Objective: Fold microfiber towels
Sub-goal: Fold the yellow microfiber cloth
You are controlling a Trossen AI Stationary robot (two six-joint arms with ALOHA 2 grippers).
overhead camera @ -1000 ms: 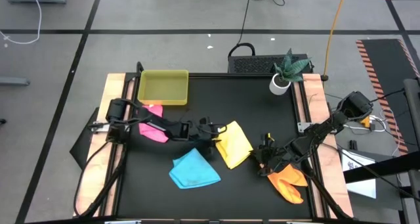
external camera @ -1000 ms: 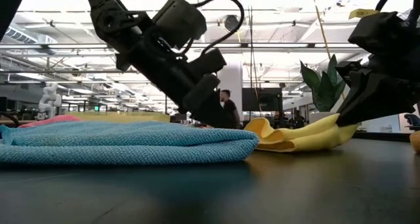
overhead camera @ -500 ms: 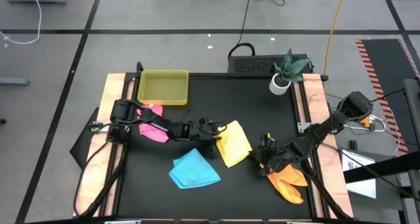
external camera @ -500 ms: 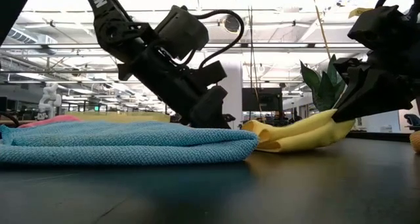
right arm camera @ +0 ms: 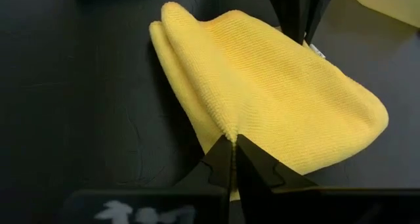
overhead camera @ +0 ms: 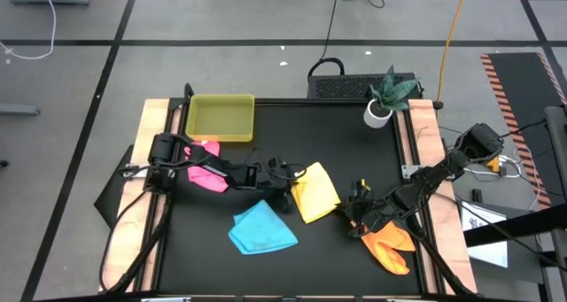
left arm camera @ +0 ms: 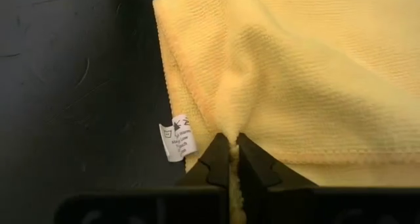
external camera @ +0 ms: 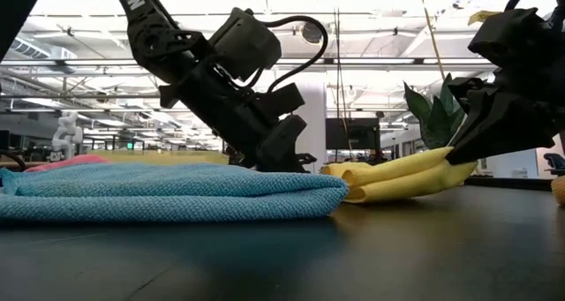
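The yellow towel (overhead camera: pixel 315 194) lies doubled over in the middle of the black table, with both grippers shut on it. My left gripper (overhead camera: pixel 291 179) is at its left edge, beside a small white label (left arm camera: pixel 176 140). My right gripper (overhead camera: pixel 345 210) is at its right edge. The sky blue towel (overhead camera: pixel 261 228) lies flat near the front. Partly under my left arm lies the pink towel (overhead camera: pixel 207 174). The orange towel (overhead camera: pixel 390 247) lies under my right arm at the front right. My left gripper pinches the yellow towel's hemmed edge (left arm camera: pixel 226 125) between its two fingertips, just beside the label. The fingers slant down from the table's left. The towel bunches into a small ridge at the fingertips, and this end lies low on the table (external camera: pixel 340 171). My right gripper pinches the yellow towel's edge (right arm camera: pixel 230 129) between its two fingertips, slanting down from the table's right. Whether it has one layer or several does not show. This end (external camera: pixel 437 162) sits raised a little above the table, and the cloth slopes down from it toward the left.
A yellow-green tray (overhead camera: pixel 221 118) stands at the far left of the table. A potted plant (overhead camera: pixel 381 103) stands at the far right corner, beside a dark box (overhead camera: pixel 350 85). Wooden rails (overhead camera: pixel 416 151) edge the table's sides.
My left gripper has sunk a little toward the table and shut on the yellow towel's left edge. That end of the towel, which curled up before, now lies lower and flatter. My right gripper has kept still.
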